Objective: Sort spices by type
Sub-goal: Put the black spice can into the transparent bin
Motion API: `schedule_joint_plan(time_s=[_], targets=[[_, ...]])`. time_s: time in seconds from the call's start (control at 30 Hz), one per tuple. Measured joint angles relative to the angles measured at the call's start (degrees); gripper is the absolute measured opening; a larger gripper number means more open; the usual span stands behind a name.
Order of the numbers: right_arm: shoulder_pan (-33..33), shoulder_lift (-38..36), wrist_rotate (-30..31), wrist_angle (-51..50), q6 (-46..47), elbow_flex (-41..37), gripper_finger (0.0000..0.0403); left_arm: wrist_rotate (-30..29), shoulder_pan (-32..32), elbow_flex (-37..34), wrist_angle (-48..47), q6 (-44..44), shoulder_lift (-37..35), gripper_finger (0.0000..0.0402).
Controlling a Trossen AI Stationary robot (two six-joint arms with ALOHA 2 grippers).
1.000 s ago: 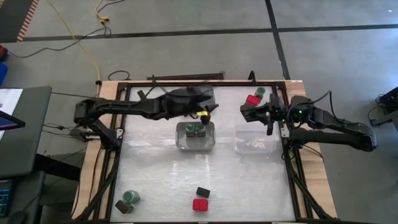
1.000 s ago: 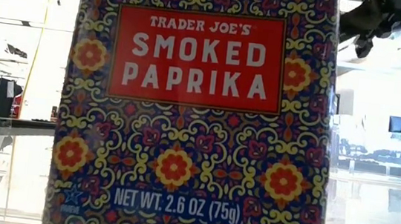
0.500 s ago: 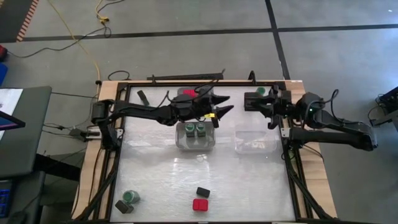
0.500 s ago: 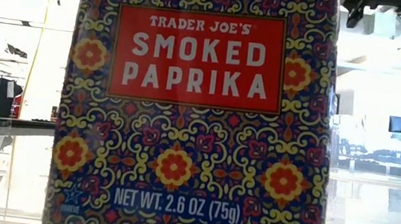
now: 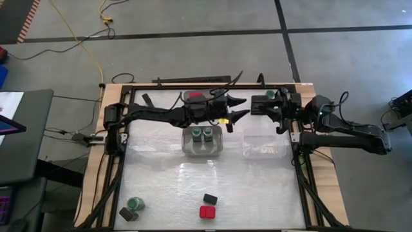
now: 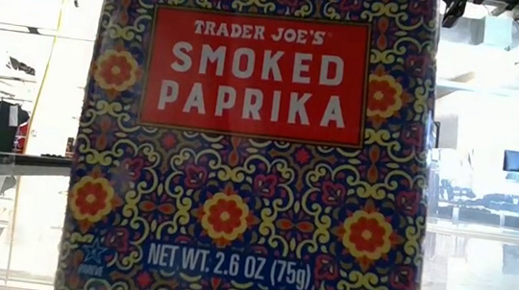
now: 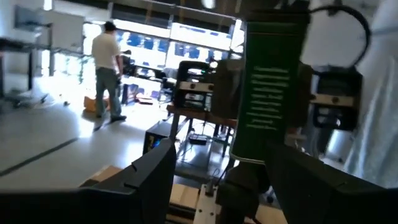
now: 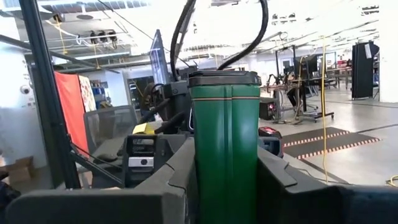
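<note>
From above, both claws meet near the desk's [image 5: 161, 180] far edge; the right wrist view shows the right claw [image 8: 225, 180] gripping a green tin [image 8: 226, 143]. The left claw [image 5: 237, 108] is spread open, empty.

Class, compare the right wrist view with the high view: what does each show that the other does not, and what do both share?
Only the right wrist view: the green tin close up, upright and clamped between the right gripper's fingers, with the room behind.

Only the high view: the whole table, the middle bin holding two green-lidded jars, the empty bin, and the loose red tin, dark tin and jar along the near edge.

Both: the right gripper at the far edge and the left gripper facing it.
</note>
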Motion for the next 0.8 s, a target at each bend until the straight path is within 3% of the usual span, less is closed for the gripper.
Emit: schedule_joint_plan(time_s=[0.67,0.8], targets=[[2.54,6.61,-0.02,3.98,-4.57,0.0,0.0123,6.38,0.57,0.0,-1.13,-1.33,-0.02,0.0235],[2.49,8.16,0.0,6.8,-4.59,0.0,0.0123,6.63,0.59,0.0,-1.89,-2.4,-0.02,0.0218]])
